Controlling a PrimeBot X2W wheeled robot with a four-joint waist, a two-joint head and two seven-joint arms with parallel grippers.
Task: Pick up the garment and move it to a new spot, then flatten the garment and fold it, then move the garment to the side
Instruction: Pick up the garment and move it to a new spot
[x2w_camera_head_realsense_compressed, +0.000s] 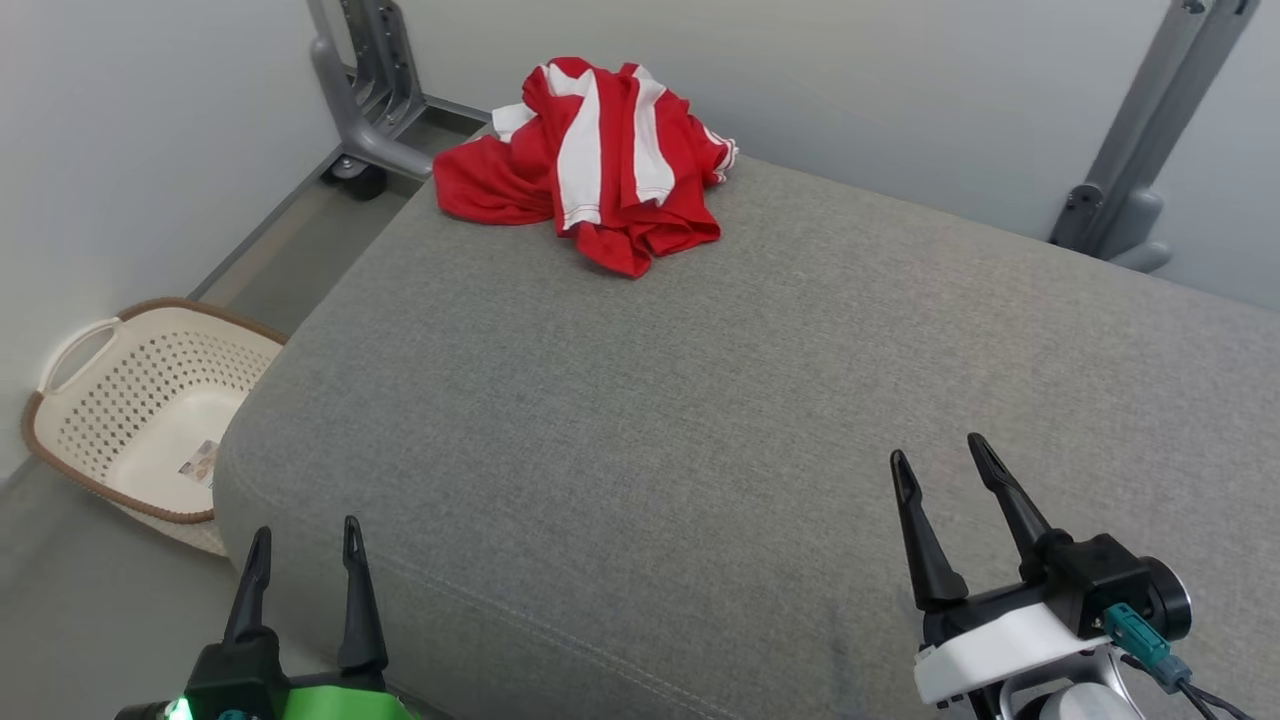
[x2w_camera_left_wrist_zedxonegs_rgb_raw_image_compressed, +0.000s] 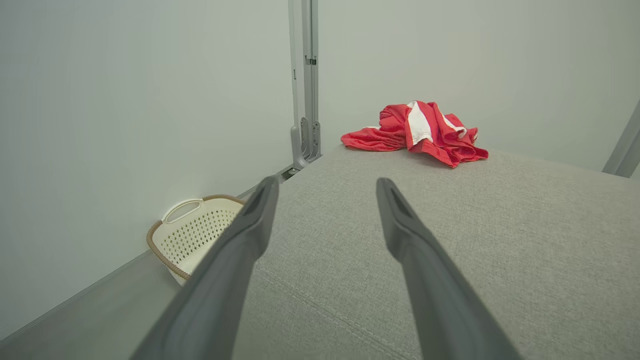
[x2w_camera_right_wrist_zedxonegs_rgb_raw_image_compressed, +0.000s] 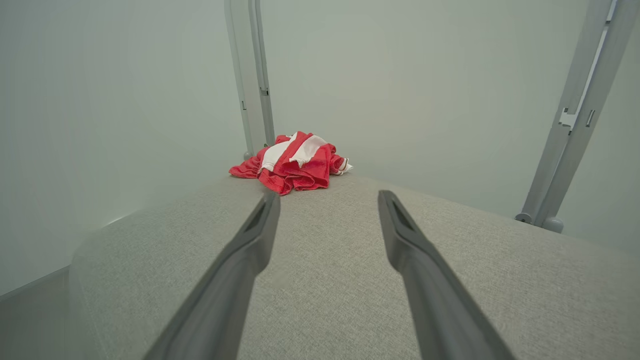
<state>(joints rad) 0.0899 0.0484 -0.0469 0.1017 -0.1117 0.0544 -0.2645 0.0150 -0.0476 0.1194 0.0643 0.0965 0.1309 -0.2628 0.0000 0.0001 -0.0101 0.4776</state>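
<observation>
Our red garment lies far ahead on the gray cushion, a bit nearer our left jaws. Both jaws stand wide apart, empty.

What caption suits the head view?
Crumpled red-and-white garment at the far end of the grey cushion; left end effector and right end effector open.

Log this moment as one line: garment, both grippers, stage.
garment: crumpled, far left corner of cushion | left gripper: open, empty | right gripper: open, empty | stage: pick not yet begun
</observation>
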